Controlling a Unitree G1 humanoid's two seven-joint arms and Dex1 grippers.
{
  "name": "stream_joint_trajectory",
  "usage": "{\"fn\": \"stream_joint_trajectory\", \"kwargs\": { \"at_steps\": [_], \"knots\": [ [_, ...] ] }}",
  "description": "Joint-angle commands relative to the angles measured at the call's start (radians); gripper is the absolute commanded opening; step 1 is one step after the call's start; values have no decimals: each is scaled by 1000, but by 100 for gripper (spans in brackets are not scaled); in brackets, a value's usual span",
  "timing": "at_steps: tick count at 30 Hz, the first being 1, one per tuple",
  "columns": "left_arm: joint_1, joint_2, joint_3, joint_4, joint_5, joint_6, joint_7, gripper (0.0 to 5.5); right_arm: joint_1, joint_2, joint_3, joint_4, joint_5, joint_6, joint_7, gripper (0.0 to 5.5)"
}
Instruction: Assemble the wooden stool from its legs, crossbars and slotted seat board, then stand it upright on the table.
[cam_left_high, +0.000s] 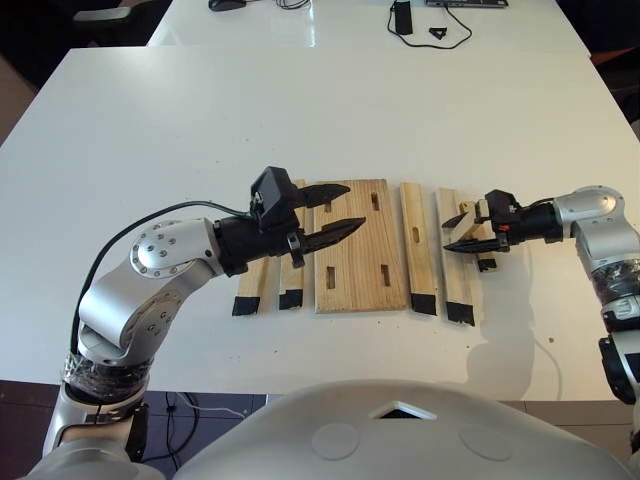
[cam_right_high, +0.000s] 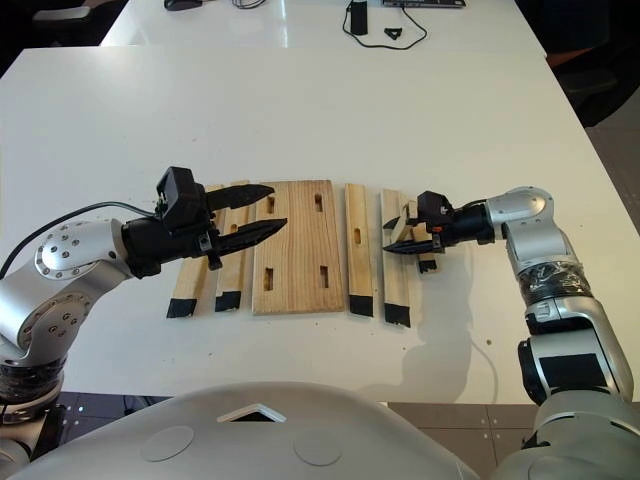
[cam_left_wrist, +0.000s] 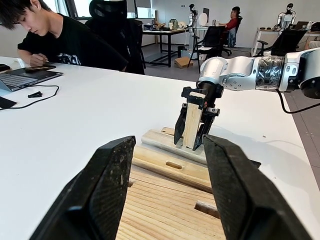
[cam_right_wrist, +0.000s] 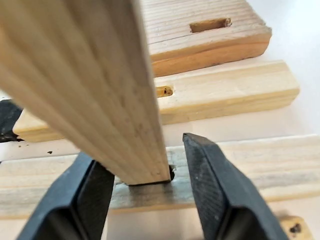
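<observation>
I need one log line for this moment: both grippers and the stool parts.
left gripper: fingers open, above board | right gripper: open around crossbar, end on a leg | assembly: not done

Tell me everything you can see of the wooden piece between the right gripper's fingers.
The crossbar is a short, flat bar of pale, unpainted wood with straight grain. It stands nearly upright, free between the right gripper's open fingers. Its square-cut lower end sits at a slot in a leg lying flat, right of the seat board. How deep it is seated cannot be told.
</observation>
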Motion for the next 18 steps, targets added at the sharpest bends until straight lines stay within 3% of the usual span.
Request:
{"fn": "stream_joint_trajectory", "kwargs": {
  "at_steps": [1, 6, 9, 13, 18],
  "knots": [
    [0, 9, 6, 6, 15, -7, -9, 249, -13, -29, -100, -113, 94, 116, 7, 230],
    [31, 15, 20, -17, 19, -14, -5, 249, -20, -104, -251, -431, 325, 415, 4, 230],
    [32, 11, 16, -18, 24, -20, -2, 249, -65, -89, -312, -578, 450, 562, -74, 230],
    [10, 4, 2, -4, 30, -23, -2, 249, -88, -9, -314, -674, 491, 622, -209, 230],
    [-6, 9, -3, 10, 29, -22, -16, 249, -97, 34, -299, -702, 501, 651, -270, 286]
  ]
}}
